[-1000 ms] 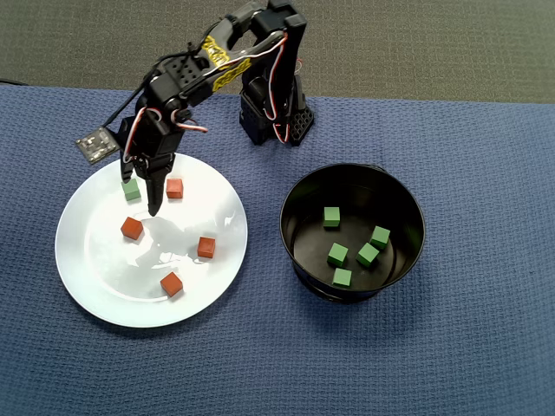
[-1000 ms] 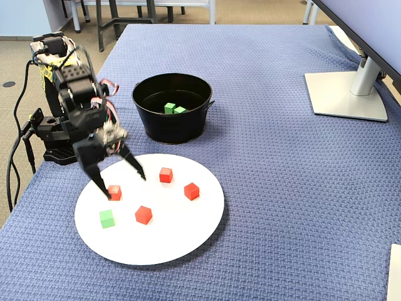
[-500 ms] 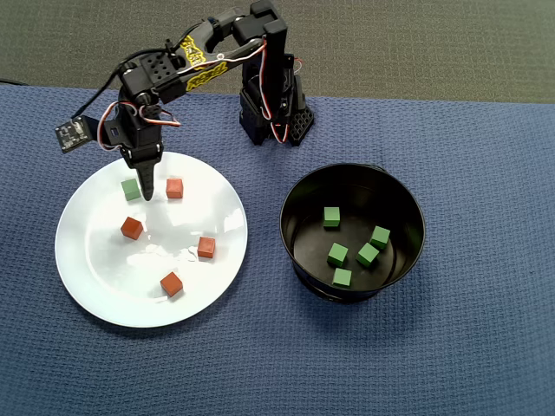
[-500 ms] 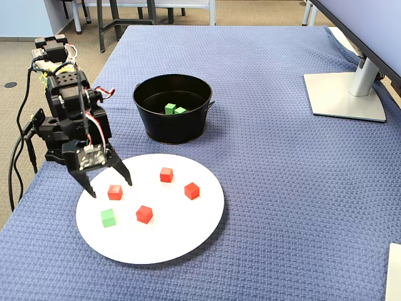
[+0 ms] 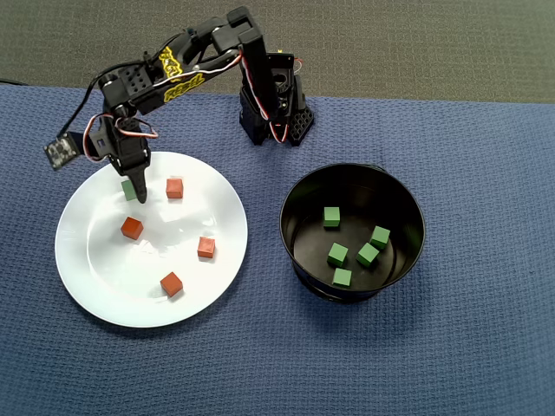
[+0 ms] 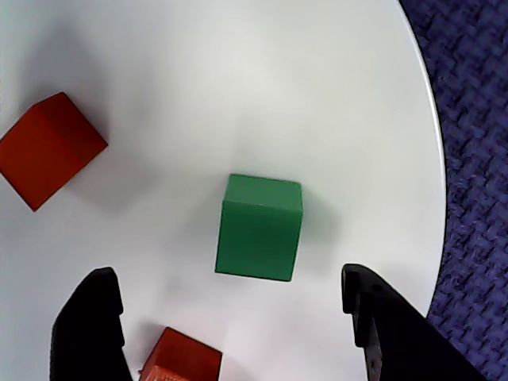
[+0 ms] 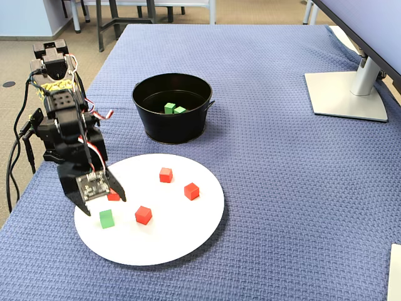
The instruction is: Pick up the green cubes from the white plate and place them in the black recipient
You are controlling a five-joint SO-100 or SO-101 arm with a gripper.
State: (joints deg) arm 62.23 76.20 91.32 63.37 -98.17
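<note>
One green cube (image 5: 127,191) lies on the white plate (image 5: 95,260) near its far-left rim. It also shows in the wrist view (image 6: 259,228) and in the fixed view (image 7: 107,218). My gripper (image 5: 134,185) hangs just over it, open and empty. In the wrist view the gripper (image 6: 228,274) has its black fingers (image 6: 91,325) spread wide, and the cube lies just ahead of the gap between them. Several green cubes (image 5: 337,254) lie inside the black recipient (image 5: 299,195), which stands right of the plate in the overhead view.
Several red-orange cubes (image 5: 174,188) are scattered on the plate; one (image 6: 182,361) lies close to my left finger in the wrist view. The arm base (image 5: 273,108) stands behind the plate and the recipient. A monitor stand (image 7: 348,94) is at the far right on the blue cloth.
</note>
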